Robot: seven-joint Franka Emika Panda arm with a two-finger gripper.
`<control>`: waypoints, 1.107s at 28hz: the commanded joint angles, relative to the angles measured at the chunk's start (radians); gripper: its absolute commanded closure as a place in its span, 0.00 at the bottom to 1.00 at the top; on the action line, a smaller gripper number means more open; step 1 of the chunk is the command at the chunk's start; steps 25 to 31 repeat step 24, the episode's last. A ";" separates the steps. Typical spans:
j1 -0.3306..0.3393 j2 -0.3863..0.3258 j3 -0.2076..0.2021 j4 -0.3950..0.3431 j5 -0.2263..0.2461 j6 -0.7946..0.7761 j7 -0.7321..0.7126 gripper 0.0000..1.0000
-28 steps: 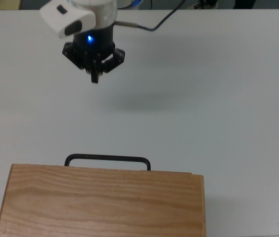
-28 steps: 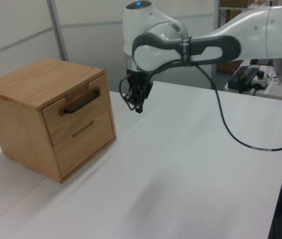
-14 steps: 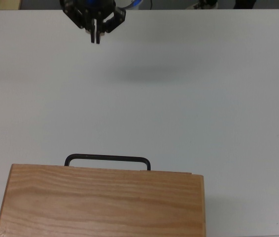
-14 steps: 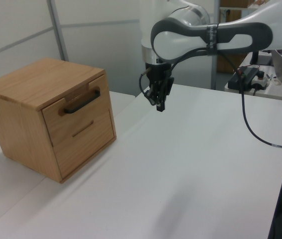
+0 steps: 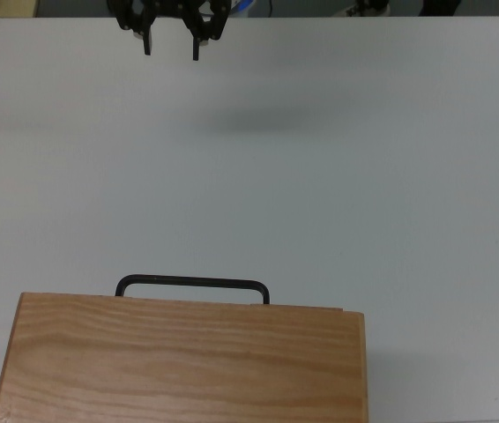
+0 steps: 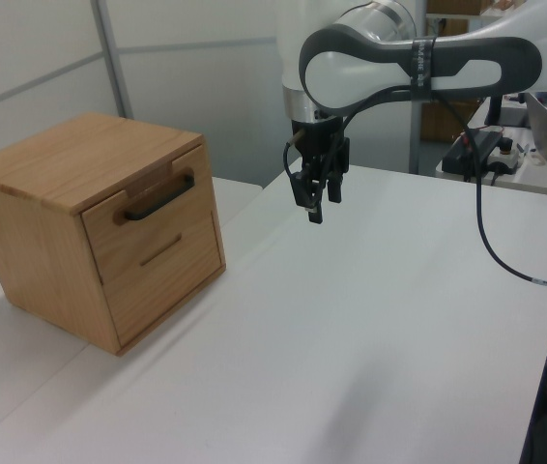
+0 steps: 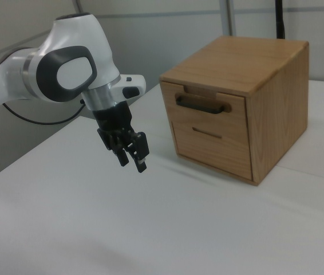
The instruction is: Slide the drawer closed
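Drawer work looks finished or nearly so, but begin at the claw: the gripper [image 6: 318, 199] hangs above the table [image 6: 370, 319] with its two fingers spread well apart and nothing between them. In the top view it sits at about 12 o'clock, partly cut by the upper edge, fingertips pointing down toward the tabletop. The white arm [image 7: 64, 69] bends away behind it, a black cable [image 6: 491, 251] trailing off.

Well apart from the claw, at roughly 6 o'clock in the top view, stands the wooden cabinet [image 5: 179, 361]. The drawer [image 7: 210, 110] is its upper front panel, with the black bar handle [image 7: 203, 105] across it; in the right view the panel lies close to flush with the cabinet face, above a lower front with a narrow slot [image 7: 206, 132].

Risk, as I judge it: if the drawer is still out by a sliver, a fresh push aimed at the protruding handle rather than the flat panel could slip off the bar, or shove the whole cabinet along the smooth table, since nothing visibly braces it.

Whether any gap remains behind the panel cannot be settled; the top view shows only the cabinet's flat top and the handle, and the drawer's side walls are hidden. The cabinet's near end is cut off in the top view.
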 commanded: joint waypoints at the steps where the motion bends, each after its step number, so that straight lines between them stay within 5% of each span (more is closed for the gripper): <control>1: 0.001 -0.035 0.000 -0.034 0.018 -0.011 -0.019 0.00; 31: 0.007 -0.034 0.002 -0.037 0.018 -0.011 -0.028 0.00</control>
